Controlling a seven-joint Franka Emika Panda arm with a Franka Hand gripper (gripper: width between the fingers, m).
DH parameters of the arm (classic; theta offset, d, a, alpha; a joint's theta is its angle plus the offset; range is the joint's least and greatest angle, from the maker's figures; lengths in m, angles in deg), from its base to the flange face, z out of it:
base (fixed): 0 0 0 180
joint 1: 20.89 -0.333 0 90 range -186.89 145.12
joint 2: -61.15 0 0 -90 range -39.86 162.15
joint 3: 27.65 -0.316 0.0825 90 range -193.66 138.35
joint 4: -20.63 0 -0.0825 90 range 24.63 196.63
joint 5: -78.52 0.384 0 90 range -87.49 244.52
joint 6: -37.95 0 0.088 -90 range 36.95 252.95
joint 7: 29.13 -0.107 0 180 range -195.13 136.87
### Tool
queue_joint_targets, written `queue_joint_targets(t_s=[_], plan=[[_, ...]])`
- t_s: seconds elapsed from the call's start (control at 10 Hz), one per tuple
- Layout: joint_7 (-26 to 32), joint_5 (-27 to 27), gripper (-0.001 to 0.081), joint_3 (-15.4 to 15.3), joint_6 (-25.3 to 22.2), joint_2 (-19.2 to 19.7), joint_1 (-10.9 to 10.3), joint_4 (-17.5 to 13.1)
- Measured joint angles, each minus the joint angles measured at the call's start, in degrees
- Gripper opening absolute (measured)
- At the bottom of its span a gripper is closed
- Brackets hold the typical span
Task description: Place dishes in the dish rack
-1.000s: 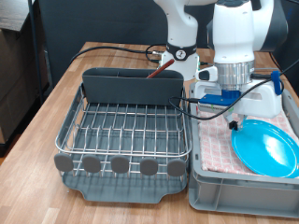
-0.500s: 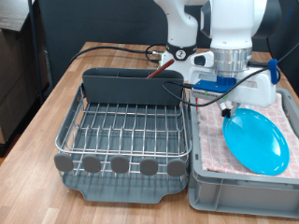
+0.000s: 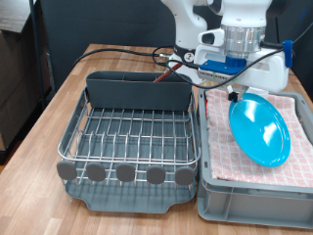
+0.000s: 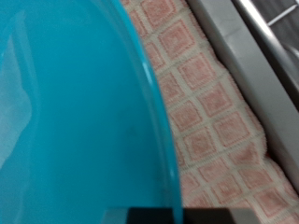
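Plate [image 3: 260,129] tilted over crate [image 3: 256,196], rack [image 3: 127,147] at exterior view's left.

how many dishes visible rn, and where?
2. The light-blue plate hangs tilted from the gripper, above the cloth-lined grey crate. The wooden spoon sticks up from the caddy of the dish rack. A cup may be hidden.

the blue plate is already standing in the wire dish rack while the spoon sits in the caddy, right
Not quite. The blue plate is not in the wire dish rack; the exterior view shows it tilted up at the gripper, above the checked cloth in the grey crate. The rack's wires are bare. The spoon does sit in the caddy.
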Motion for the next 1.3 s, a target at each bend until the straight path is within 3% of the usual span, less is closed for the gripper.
queue_joint_targets(t_s=[0.5, 0.9, 1.3], plan=[[0.21, -4.46, 0.0020, 0.10, -14.63, -3.94, 0.18, -5.35], [0.75, -4.65, 0.0020, 0.74, -17.08, -4.17, 0.24, -6.32], [3.11, -15.96, 0.0020, 2.14, -28.72, -6.23, 1.97, -7.86]])
